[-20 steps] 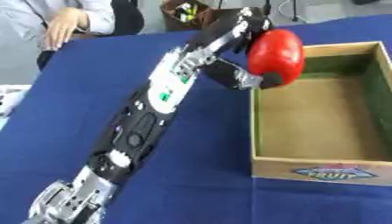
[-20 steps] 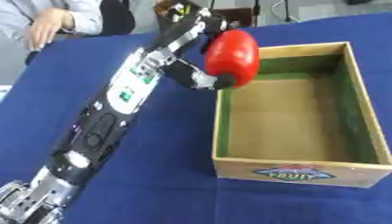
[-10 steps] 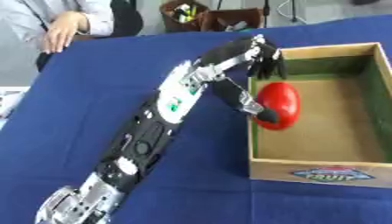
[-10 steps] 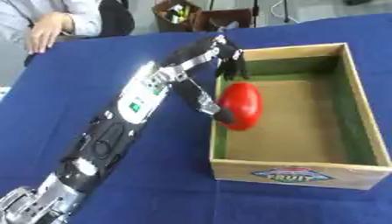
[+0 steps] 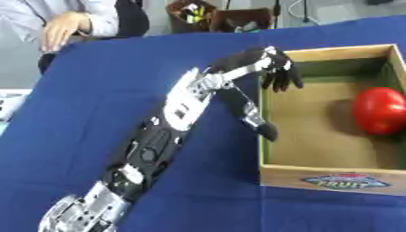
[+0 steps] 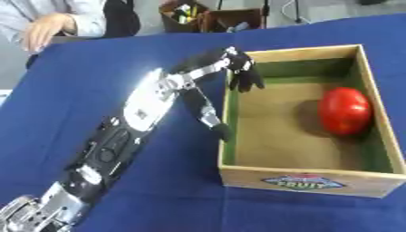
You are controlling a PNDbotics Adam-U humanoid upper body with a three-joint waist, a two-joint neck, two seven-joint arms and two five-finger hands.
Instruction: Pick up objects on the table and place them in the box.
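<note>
While a blue tablecloth (image 5: 87,113) covers the table almost edge to edge, the robot's left arm (image 5: 171,127) is the longest thing on it, running from the seven o'clock corner of the view up toward one o'clock, black with silver joints. Next in size comes the wooden box (image 6: 373,113), open-topped, filling the three to five o'clock part of the view; its inner walls are green, its floor is bare brown, and the near outer wall carries a label reading FRUIT (image 6: 301,182). At about three o'clock inside the box lies a red round object (image 6: 344,111), apparently a tomato or an apple, resting on the floor close against the right-hand wall and well apart from the hand. Just over the box's far left corner, at about one to two o'clock, hangs the left hand (image 5: 273,68), its dark fingers (image 5: 279,81) straight and pointing down inside the rim, spread and holding nothing; whether they touch the wall cannot be told. The hand's slim black and silver thumb reaches over the box's left wall. No right hand shows in either view.
</note>
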